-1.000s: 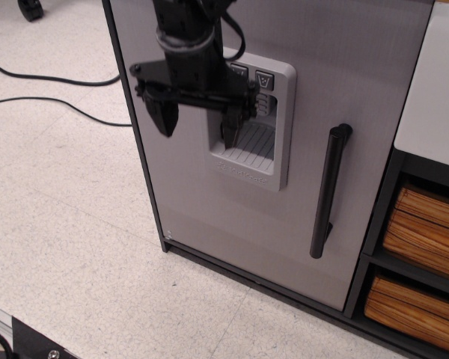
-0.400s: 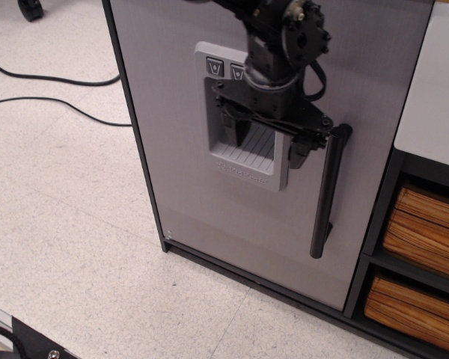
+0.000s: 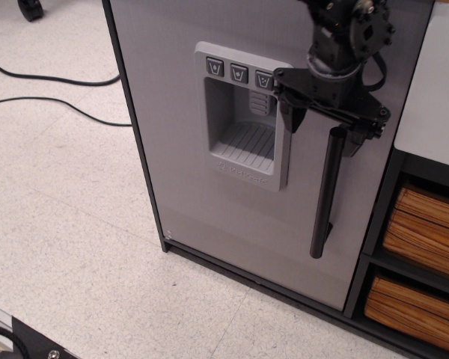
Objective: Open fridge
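The fridge is a black-framed cabinet with a flat grey door, closed. Its door carries a recessed three-button dispenser panel and a black vertical bar handle on the right. My black gripper hangs over the top end of the handle, open, with one finger left of the bar and the other right of it. The fingers straddle the bar's top without closing on it. The fridge interior is hidden behind the door.
A black shelf unit with wooden drawers stands right of the fridge, under a white top. Black cables run across the speckled floor at the left. A dark edge shows at the bottom left.
My gripper has moved to the right, from in front of the dispenser panel to the top of the handle. The fridge door has not moved.
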### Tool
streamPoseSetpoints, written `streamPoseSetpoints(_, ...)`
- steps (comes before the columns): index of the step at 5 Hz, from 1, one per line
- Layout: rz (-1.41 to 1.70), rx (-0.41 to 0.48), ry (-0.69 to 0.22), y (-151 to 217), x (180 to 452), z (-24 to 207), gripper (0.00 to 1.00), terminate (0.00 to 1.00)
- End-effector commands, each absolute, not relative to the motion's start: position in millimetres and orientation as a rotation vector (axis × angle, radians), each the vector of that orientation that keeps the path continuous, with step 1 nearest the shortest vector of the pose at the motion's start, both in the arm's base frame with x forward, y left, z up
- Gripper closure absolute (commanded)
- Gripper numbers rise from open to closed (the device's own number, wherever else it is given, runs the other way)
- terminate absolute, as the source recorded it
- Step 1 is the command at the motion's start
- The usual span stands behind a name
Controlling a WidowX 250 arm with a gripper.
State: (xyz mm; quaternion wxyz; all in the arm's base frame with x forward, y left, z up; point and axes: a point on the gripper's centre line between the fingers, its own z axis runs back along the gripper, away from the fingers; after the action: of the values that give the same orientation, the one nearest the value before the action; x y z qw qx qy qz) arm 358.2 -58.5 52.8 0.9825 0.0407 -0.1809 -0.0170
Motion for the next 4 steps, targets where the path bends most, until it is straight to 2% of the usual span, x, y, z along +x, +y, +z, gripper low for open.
streamPoseSetpoints(1,-0.039,0.071,-0.446,-70.0,381.4,65.6,0.0,0.0)
streamPoseSetpoints(2,-0.04,0.067,-0.443,-69.7,378.3,62.4,1.0,0.0)
streamPoseSetpoints(4,-0.004,0.05,-0.492,-68.7,373.4,64.1,1.0,0.0)
